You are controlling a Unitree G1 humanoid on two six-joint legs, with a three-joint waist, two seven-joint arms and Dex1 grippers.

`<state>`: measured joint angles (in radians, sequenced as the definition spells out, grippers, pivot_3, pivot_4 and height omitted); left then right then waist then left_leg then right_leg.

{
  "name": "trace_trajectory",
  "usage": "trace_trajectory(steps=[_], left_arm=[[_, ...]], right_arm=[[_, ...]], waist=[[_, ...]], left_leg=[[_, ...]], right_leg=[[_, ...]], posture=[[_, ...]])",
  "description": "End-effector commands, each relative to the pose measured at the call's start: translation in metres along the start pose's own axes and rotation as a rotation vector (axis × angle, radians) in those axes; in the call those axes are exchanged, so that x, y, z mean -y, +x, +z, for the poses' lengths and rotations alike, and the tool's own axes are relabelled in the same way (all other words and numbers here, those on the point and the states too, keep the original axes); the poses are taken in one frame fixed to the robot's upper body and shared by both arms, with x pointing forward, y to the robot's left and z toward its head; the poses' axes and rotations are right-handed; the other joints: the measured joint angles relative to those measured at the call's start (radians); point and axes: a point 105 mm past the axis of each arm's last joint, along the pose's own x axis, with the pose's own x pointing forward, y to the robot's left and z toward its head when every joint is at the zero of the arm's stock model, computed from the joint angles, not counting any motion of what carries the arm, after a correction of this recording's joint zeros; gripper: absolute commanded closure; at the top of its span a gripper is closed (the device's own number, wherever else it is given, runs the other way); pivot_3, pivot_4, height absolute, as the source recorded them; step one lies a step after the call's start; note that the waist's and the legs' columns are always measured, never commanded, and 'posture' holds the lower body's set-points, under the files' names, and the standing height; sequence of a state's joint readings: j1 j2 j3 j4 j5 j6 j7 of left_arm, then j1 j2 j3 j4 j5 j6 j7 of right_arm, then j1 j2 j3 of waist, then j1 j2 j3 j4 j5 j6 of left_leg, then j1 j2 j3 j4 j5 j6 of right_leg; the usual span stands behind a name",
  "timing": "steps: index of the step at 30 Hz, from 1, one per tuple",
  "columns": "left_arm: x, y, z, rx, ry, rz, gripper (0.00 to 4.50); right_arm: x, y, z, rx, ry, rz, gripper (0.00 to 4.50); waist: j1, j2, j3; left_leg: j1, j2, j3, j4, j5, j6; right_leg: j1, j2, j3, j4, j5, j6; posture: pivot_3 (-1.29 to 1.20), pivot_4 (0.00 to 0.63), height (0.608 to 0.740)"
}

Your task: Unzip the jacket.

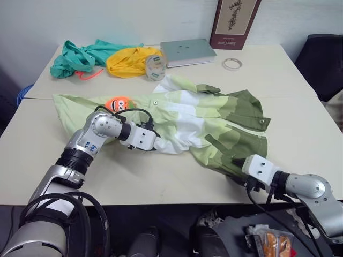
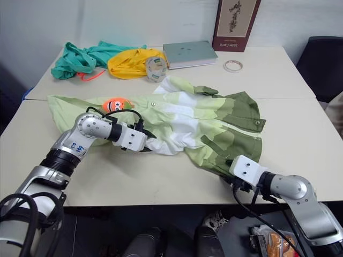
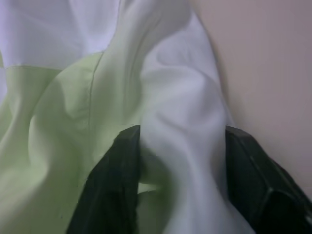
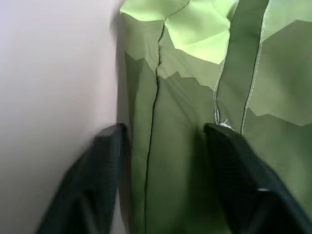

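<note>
Two pincers are at the jacket (image 1: 198, 120), which lies spread flat across the middle of the table (image 1: 300, 80).

Head views: the orange toy (image 1: 119, 103) sits on the jacket's pale-green end, toward the robot's left. Left pincer (image 1: 156, 143) is at the jacket's near hem on the white part, just beside the toy but not on it. Right pincer (image 1: 236, 162) is at the jacket's olive-green near corner, well apart from the toy. Behind the jacket: teal garment (image 1: 80, 58), yellow garment (image 1: 131, 60), tape roll (image 1: 155, 67), book (image 1: 187, 52), another tape ring (image 1: 232, 63) and a standing book (image 1: 234, 22).

Left wrist view: the black fingers (image 3: 114, 187) straddle a raised fold of white cloth, with a gap between fold and pads. Half-closed, grasping nothing firmly that I can confirm.

Right wrist view: the fingers (image 4: 234, 170) sit either side of an olive-green seam strip at the jacket's edge, bare table beside it. Also partly closed around cloth, not visibly clamped.

Risks, as a judgement: neither pincer is on the zipper pull, so closing here pinches loose cloth only. Thin fabric could slide out of the pads or bunch up. If the left one grabs just the top layer, pulling would drag the whole jacket instead of holding it taut. A weak anchor on the olive-green corner would let the jacket shift once the zipper is tugged.
</note>
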<state>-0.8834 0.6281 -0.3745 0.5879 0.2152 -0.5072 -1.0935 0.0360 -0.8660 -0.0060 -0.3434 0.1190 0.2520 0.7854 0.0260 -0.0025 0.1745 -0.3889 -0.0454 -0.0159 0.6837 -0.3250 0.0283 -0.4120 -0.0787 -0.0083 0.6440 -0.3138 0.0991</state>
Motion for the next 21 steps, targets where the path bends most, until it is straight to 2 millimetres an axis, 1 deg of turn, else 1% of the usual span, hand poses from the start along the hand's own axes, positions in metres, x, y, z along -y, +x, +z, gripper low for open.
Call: trace_trajectory(steps=[1, 2, 4, 5, 8, 10, 12, 14, 17, 21], left_arm=[[-0.002, -0.007, 0.003, 0.021, -0.001, 0.010, 3.60], [0.001, -0.007, 0.005, 0.037, -0.014, -0.004, 3.86], [0.014, -0.009, 0.013, 0.084, -0.054, -0.055, 4.49], [0.021, -0.010, 0.017, 0.112, -0.093, -0.078, 4.50], [0.049, -0.019, 0.033, 0.172, -0.223, -0.188, 4.50], [0.069, -0.027, 0.040, 0.174, -0.305, -0.246, 4.50], [0.082, -0.032, 0.045, 0.160, -0.353, -0.275, 4.50], [0.095, -0.031, 0.045, 0.118, -0.391, -0.269, 4.50], [0.106, -0.025, 0.042, 0.054, -0.457, -0.213, 4.50], [0.116, -0.019, 0.044, 0.026, -0.526, -0.175, 4.50]], right_arm=[[0.005, -0.005, -0.003, -0.013, -0.003, -0.017, 3.36], [0.005, -0.007, -0.003, -0.014, -0.006, -0.009, 3.63], [0.004, -0.011, -0.004, -0.023, -0.020, 0.021, 4.36], [0.003, -0.014, -0.006, -0.032, -0.034, 0.043, 4.48], [-0.001, -0.025, -0.009, -0.047, -0.083, 0.126, 4.48], [-0.008, -0.037, -0.006, -0.027, -0.128, 0.235, 4.48], [-0.015, -0.048, -0.007, -0.022, -0.158, 0.325, 4.48], [-0.014, -0.058, -0.016, -0.061, -0.184, 0.388, 4.48], [-0.005, -0.061, -0.024, -0.090, -0.219, 0.380, 4.48], [-0.002, -0.056, -0.028, -0.083, -0.239, 0.366, 4.48]], waist=[[0.001, 0.000, 0.000], [0.001, 0.000, 0.000], [-0.002, 0.000, 0.000], [-0.003, 0.000, 0.000], [-0.005, 0.000, 0.000], [-0.005, 0.000, 0.000], [-0.005, 0.000, 0.000], [-0.001, 0.000, 0.000], [-0.001, 0.000, 0.000], [0.001, 0.002, -0.001]], left_leg=[[0.000, 0.000, 0.000, 0.000, 0.000, 0.000], [0.000, 0.000, 0.000, 0.000, 0.000, 0.000], [0.000, 0.000, 0.000, 0.000, 0.000, 0.000], [0.000, 0.000, 0.000, 0.000, 0.000, 0.000], [0.000, 0.000, -0.001, -0.001, -0.001, 0.001], [0.000, 0.001, -0.001, -0.001, -0.001, 0.001], [0.001, 0.001, -0.001, -0.001, -0.001, 0.001], [0.002, 0.002, -0.001, -0.001, -0.001, 0.002], [0.003, 0.001, -0.001, 0.000, -0.002, 0.003], [0.004, 0.001, -0.001, -0.001, -0.002, 0.003]], right_leg=[[0.000, 0.000, 0.000, 0.000, 0.000, 0.000], [0.000, 0.000, 0.000, 0.000, 0.000, 0.000], [0.000, 0.000, 0.000, 0.000, 0.000, 0.000], [0.000, 0.000, 0.000, 0.000, 0.000, 0.000], [0.000, -0.001, 0.000, -0.001, 0.000, 0.000], [0.000, 0.000, 0.001, -0.001, 0.000, 0.000], [0.001, 0.000, 0.001, -0.001, 0.000, 0.000], [0.003, 0.000, 0.001, -0.002, 0.000, 0.000], [0.005, -0.001, 0.002, -0.003, 0.000, 0.000], [0.005, -0.001, 0.002, -0.006, 0.000, 0.000]], posture=[[0.00, 0.150, 0.740], [0.00, 0.150, 0.740], [0.00, 0.150, 0.740], [0.00, 0.150, 0.740], [0.00, 0.150, 0.740], [0.00, 0.150, 0.740], [0.00, 0.150, 0.740], [0.00, 0.150, 0.740], [0.00, 0.150, 0.740], [0.00, 0.150, 0.740]])
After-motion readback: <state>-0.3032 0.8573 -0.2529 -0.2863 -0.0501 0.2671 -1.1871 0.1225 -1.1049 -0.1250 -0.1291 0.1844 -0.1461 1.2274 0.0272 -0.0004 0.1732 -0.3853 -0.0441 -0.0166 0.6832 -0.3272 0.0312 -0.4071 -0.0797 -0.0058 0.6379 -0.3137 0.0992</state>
